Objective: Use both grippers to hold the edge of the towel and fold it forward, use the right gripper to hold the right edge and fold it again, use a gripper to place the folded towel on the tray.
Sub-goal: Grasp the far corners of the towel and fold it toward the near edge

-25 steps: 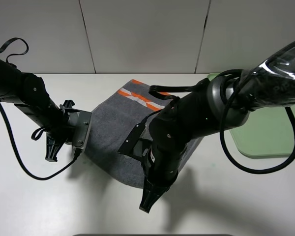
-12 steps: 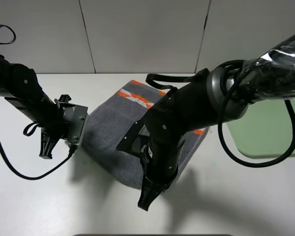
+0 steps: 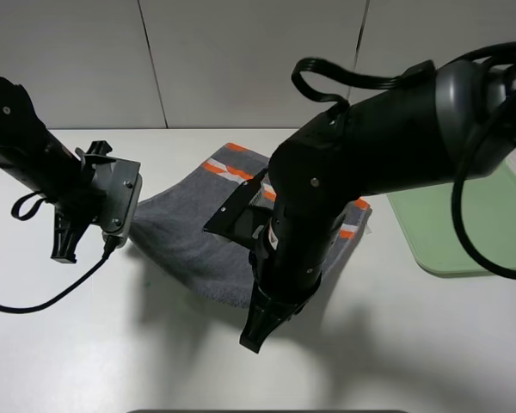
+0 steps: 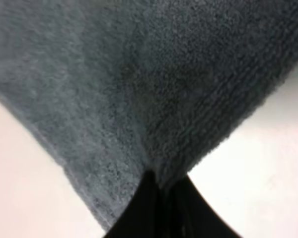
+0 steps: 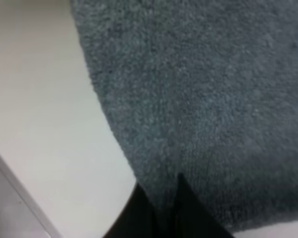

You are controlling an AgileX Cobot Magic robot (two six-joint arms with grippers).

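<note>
The grey towel (image 3: 202,228) with orange stripes at its far end lies on the white table, its near edge lifted off the surface. My left gripper (image 4: 161,191) is shut on the towel's near left edge (image 4: 154,99); in the high view it sits under the wrist camera at the towel's left corner (image 3: 123,234). My right gripper (image 5: 164,198) is shut on the near right edge (image 5: 198,99); in the high view its arm covers that corner (image 3: 251,305). The green tray (image 3: 464,224) lies at the right, empty where it shows.
The right arm's bulk (image 3: 361,163) hangs over the towel's right half and part of the tray. A black cable (image 3: 34,297) loops from the left arm over the table. The wall panels (image 3: 241,60) stand behind the table's far edge.
Both arms have risen and carried the towel's near edge up with them. The left arm has hardly moved sideways; the towel's far end has stayed in place.
</note>
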